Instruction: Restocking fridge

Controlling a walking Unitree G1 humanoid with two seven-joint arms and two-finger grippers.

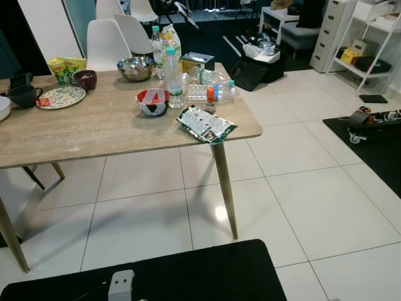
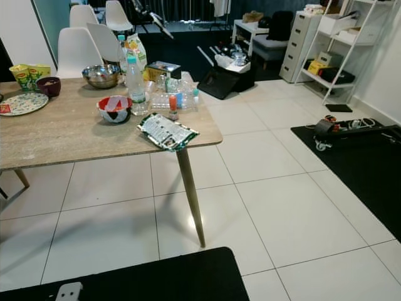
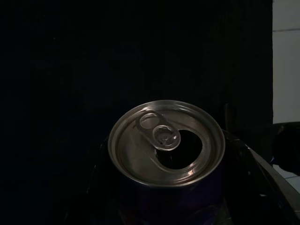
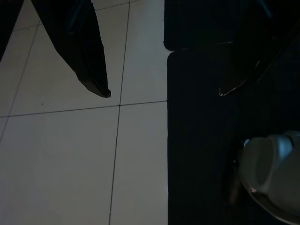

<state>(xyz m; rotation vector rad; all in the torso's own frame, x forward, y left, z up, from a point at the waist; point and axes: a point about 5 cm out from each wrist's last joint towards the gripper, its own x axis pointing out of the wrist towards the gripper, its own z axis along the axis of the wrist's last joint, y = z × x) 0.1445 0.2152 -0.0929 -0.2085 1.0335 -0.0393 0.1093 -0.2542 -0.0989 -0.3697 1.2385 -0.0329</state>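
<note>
The left gripper [image 3: 164, 206] is closed around a dark blue drink can [image 3: 166, 143], its black fingers [image 3: 262, 173] pressed to the can's sides in the dim left wrist view; the can stands upright between them, its silver top open, with the pull tab folded back beside the dark mouth. The right gripper [image 4: 164, 91] hangs empty with its two fingers spread wide apart, over white floor tiles [image 4: 61, 164] and the edge of a black mat [image 4: 201, 140].

In the head views a wooden table [image 1: 94, 135] stands ahead and to the robot's left on the tiled floor. Near its right corner lies a flat green-and-white snack packet [image 1: 205, 124], one end jutting over the table edge. Just behind it stands a red-and-white bowl [image 1: 152, 101], with a small orange-capped bottle [image 1: 210, 99] to its right and a tall clear water bottle with a teal cap [image 1: 172, 76] close behind. A cluster of clear plastic bottles [image 1: 213, 88] lies beside these. Farther back sit a steel mixing bowl [image 1: 135, 68], a dark maroon bowl [image 1: 85, 79], yellow-green packets [image 1: 66, 68], a patterned plate [image 1: 61, 97] and a black mug [image 1: 24, 96]. White chairs [image 1: 108, 44] stand behind the table, and white shelving [image 2: 351, 44] lines the far right wall
</note>
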